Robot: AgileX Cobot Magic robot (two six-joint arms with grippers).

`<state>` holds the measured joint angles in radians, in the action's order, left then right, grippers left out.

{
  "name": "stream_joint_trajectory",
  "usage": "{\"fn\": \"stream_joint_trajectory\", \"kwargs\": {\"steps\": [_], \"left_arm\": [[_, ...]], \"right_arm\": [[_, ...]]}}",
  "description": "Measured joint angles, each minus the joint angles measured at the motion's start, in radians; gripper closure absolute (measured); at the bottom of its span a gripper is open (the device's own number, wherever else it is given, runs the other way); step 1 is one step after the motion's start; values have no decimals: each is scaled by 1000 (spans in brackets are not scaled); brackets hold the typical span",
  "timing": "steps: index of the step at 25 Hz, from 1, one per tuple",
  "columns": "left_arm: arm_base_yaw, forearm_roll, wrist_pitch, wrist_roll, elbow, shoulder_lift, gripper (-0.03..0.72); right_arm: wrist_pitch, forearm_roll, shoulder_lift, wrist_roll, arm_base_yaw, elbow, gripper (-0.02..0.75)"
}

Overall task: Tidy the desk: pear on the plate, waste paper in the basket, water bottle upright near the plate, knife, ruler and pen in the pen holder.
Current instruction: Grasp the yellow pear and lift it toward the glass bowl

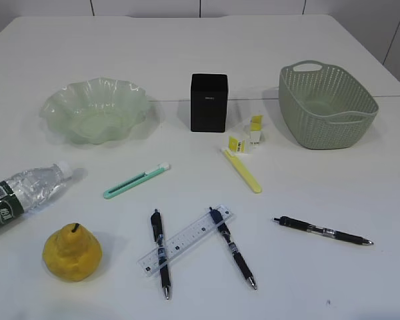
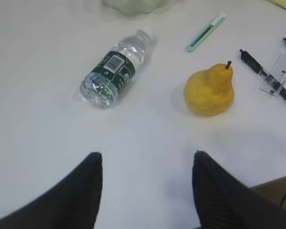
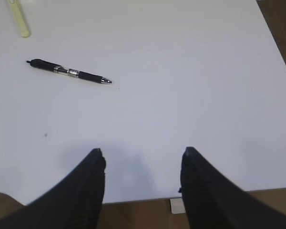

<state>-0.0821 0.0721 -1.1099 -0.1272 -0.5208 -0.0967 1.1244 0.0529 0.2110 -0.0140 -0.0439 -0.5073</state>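
left tool (image 2: pixel 145 191) agape, empty | pear (image 2: pixel 209 90) ahead-right | right tool (image 3: pixel 142 186) agape

Front-left desk (image 1: pixel 187 60) crowded: water bottle (image 1: pixel 23 193) lying, pear (image 1: pixel 71 252) just beside. Centre front blocked by 2 pens (image 1: pixel 161 253) crossing ruler (image 1: pixel 185 240). Right front open except 1 pen (image 1: pixel 322 231). Bare desk between plate (image 1: pixel 95 109) and pen holder (image 1: pixel 209 102).

The desk (image 1: pixel 187 53) is white. The pear (image 1: pixel 71 253) is yellow, the plate (image 1: pixel 63 110) pale translucent green, the basket (image 1: pixel 313 127) grey-green with a woven pattern, and the pen holder (image 1: pixel 209 102) black. The bottle (image 1: pixel 23 193) is clear with a dark green label. 3 pens (image 1: pixel 324 231) are black.
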Motion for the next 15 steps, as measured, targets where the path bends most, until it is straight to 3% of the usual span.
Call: {"fn": "stream_joint_trajectory", "kwargs": {"steps": [4,15], "left_arm": [[0,1,15,16,-39,-56,239],[0,87,93,27,-169,-304,234]], "right_arm": [[-2,0,24,-1,0,0,349],[-13,0,107,-43,0,-6,349]]}}
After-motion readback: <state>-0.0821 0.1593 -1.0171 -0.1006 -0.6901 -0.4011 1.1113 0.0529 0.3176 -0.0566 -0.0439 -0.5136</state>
